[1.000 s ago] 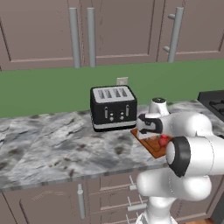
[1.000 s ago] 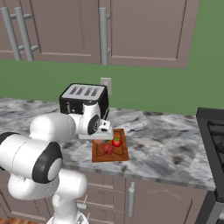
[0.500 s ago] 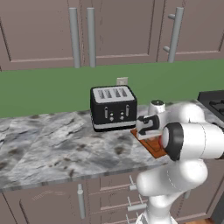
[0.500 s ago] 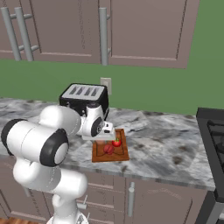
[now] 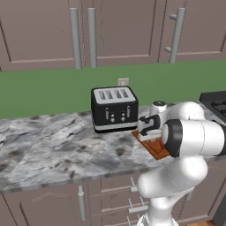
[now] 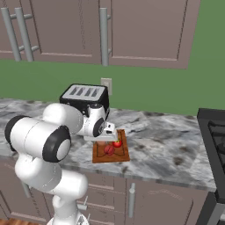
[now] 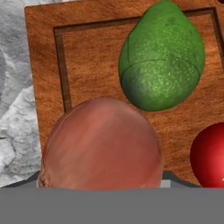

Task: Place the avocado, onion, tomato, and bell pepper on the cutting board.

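Hand view: onion (image 7: 101, 146) fills the bottom centre, right where the fingertips would be, hiding them, so I can't tell whether the jaws grip it or stand open. It sits over the board (image 7: 48, 57), close to the left groove. Avocado (image 7: 162, 57) lies on the board at upper right, just beside the onion; whether they touch is unclear. Tomato (image 7: 210, 155) is at the right edge, also on the board.

Right base view: gripper (image 6: 107, 137) is low over the board's (image 6: 124, 154) far-left part at frame centre, tomato (image 6: 117, 143) just right of it, toaster (image 6: 84, 96) behind.

Left base view: board (image 5: 155, 148) at centre right, mostly behind the arm.
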### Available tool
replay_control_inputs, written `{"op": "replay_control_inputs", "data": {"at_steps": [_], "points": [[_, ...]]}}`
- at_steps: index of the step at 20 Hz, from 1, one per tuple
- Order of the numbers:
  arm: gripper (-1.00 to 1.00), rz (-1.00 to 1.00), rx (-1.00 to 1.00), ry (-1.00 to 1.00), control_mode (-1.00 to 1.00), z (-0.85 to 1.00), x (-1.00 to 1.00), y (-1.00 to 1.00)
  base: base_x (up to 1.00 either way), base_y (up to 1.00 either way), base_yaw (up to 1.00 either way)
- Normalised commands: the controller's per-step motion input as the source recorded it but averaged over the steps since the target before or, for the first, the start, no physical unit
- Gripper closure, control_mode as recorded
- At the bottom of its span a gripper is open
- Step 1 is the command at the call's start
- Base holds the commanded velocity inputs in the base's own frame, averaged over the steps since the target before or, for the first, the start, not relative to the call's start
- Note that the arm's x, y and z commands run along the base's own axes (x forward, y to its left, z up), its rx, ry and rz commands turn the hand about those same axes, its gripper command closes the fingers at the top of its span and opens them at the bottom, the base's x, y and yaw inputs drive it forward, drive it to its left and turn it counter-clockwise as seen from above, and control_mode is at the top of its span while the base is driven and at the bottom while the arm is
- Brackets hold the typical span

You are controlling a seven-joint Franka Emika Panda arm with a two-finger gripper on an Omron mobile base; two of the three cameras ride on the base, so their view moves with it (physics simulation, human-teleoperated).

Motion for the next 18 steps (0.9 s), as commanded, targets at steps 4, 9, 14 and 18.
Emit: {"op": "replay_control_inputs", "data": {"at_steps": [4,9,14,18], "points": [[-1.00,0.00,0.00,-0.01,-1.00,-0.12,0.00,-0.01,0.00,0.00,0.00],[-1.00,0.00,0.00,-0.02,-1.00,0.01,0.00,-0.07,0.00,0.00,0.00],[-1.00,0.00,0.00,-0.04,-1.00,0.10,-0.02,-0.05,0.00,0.00,0.00],[-1.00,0.02,0.00,-0.09,-1.00,0.25,-0.10,-0.04,0.00,0.00,0.00]]}}
